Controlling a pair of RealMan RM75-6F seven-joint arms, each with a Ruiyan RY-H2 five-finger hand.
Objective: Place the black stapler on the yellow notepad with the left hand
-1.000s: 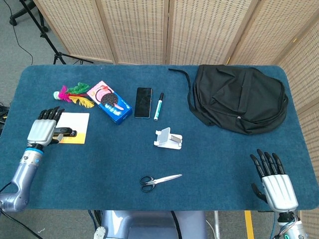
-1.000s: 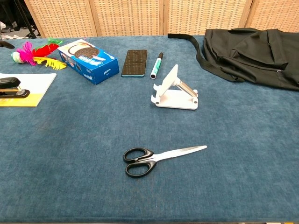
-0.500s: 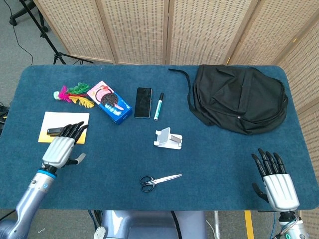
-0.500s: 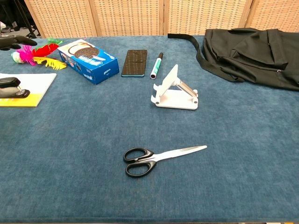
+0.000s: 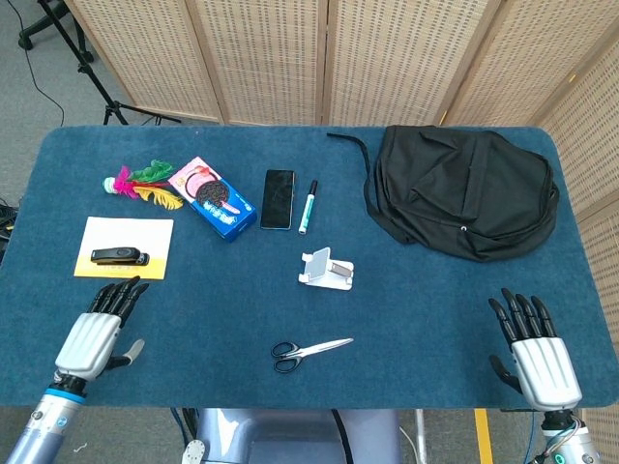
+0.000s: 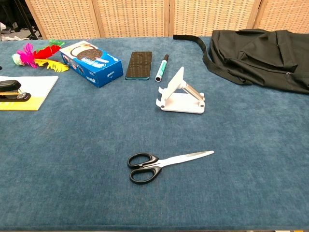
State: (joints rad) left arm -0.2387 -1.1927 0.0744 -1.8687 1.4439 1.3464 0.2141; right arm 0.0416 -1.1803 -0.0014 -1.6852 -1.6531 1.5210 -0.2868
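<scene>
The black stapler (image 5: 118,256) lies flat on the yellow notepad (image 5: 126,232) at the table's left side; the chest view catches both at its left edge, stapler (image 6: 10,90) on notepad (image 6: 34,92). My left hand (image 5: 95,333) hovers near the table's front-left edge, just below the notepad, fingers spread and holding nothing. My right hand (image 5: 537,348) sits at the front-right corner, fingers apart and empty. Neither hand shows in the chest view.
A feather toy (image 5: 140,184), blue cookie box (image 5: 213,198), phone (image 5: 278,199) and marker (image 5: 308,206) line the back left. A white phone stand (image 5: 326,269) and scissors (image 5: 309,351) lie mid-table. A black backpack (image 5: 464,198) fills the back right.
My left hand has let go of the stapler and drawn back toward the front edge, away from the notepad. The stapler stays on the notepad. The right hand has not moved.
</scene>
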